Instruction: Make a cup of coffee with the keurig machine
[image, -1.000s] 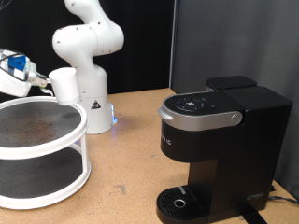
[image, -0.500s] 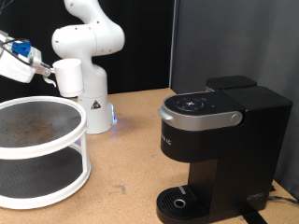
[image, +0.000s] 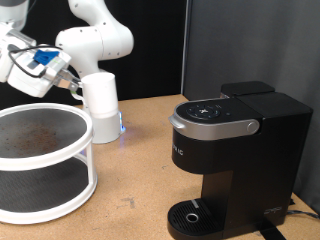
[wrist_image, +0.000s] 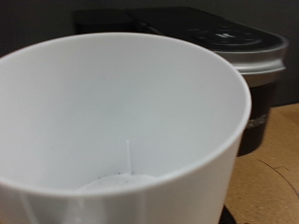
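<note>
Coffee is not being made yet, as far as the pictures are showing. The round drip tray (image: 190, 214) at the foot of the keurig machine (image: 235, 160) is sitting bare, so the cup is not standing under the spout, and no drink is showing anywhere.

Near to far in the exterior view: the machine is sitting closest, down at about 4 o'clock. The white two-tier rack (image: 45, 160) is sitting at about 8 o'clock. Farther back, at about 10 o'clock, the gripper (image: 68, 80) is hanging in the air above the rack.

The cup (image: 99, 105) is being carried up there, off the table, pressed against the gripper's 3 o'clock side. The fingers are looking closed on the cup's side. In the wrist view the cup (wrist_image: 121, 140) is filling almost the whole picture, and it is looking empty inside. Behind its rim the keurig machine (wrist_image: 238, 56) is showing, well apart from it.
</note>
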